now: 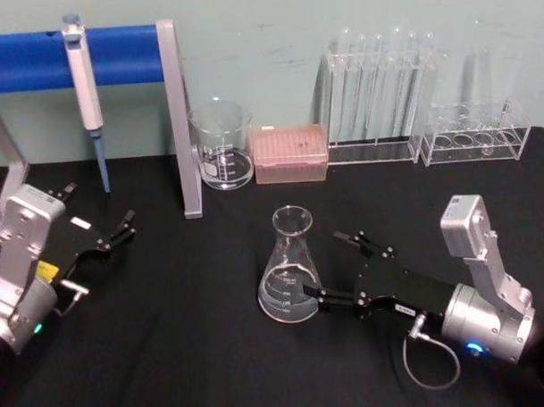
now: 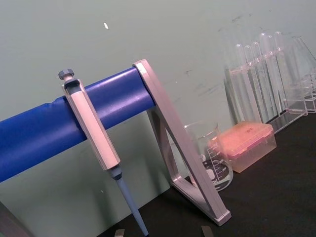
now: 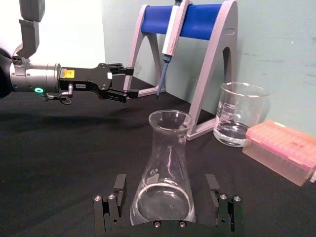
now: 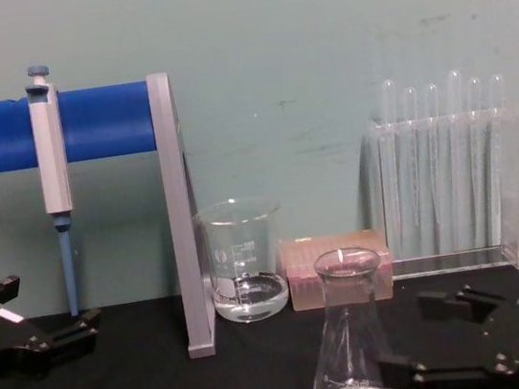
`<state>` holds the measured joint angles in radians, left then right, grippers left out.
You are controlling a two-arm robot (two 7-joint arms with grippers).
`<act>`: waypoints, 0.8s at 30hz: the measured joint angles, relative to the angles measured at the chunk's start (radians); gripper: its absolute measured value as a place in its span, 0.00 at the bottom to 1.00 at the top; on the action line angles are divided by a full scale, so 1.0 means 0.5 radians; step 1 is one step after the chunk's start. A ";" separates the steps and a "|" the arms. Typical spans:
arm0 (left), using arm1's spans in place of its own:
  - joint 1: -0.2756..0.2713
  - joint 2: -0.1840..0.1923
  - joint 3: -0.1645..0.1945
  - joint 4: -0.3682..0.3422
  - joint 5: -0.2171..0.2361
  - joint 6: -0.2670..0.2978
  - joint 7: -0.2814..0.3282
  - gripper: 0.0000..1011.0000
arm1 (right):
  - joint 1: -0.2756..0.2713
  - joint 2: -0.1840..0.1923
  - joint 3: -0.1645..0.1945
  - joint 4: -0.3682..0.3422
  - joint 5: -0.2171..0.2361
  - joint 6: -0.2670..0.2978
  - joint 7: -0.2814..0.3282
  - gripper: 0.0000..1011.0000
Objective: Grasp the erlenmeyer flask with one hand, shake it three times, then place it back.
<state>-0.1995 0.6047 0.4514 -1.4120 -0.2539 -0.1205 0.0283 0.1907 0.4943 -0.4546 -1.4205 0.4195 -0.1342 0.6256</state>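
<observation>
Standing upright on the matte black table (image 1: 188, 349), the clear glass conical flask (image 1: 288, 274) shows a narrow rimmed neck, white graduation marks and a little clear liquid. The black right gripper (image 1: 321, 265) is just short of it, fingers spread, not pinching. The black left gripper (image 1: 121, 228) sits far left, fingers parted.

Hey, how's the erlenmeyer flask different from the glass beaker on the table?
The erlenmeyer flask is conical with a narrow neck; the beaker is straight-walled with a wide mouth. The flask stands mid-table just ahead of the open fingers of the right gripper; the beaker stands at the back beside the pink tip box. Both are upright clear glass holding a little clear liquid.
</observation>
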 joint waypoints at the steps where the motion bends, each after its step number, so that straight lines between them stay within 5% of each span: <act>1: 0.000 0.000 0.000 0.000 0.000 0.000 0.000 0.99 | 0.009 -0.007 -0.004 0.010 0.000 -0.001 0.005 0.99; 24: 0.000 0.000 0.000 0.000 0.000 0.000 0.000 0.99 | 0.192 -0.144 -0.086 0.191 -0.015 -0.045 0.052 0.99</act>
<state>-0.1995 0.6047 0.4514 -1.4119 -0.2539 -0.1205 0.0283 0.2866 0.4224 -0.4975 -1.3249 0.4119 -0.1565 0.6517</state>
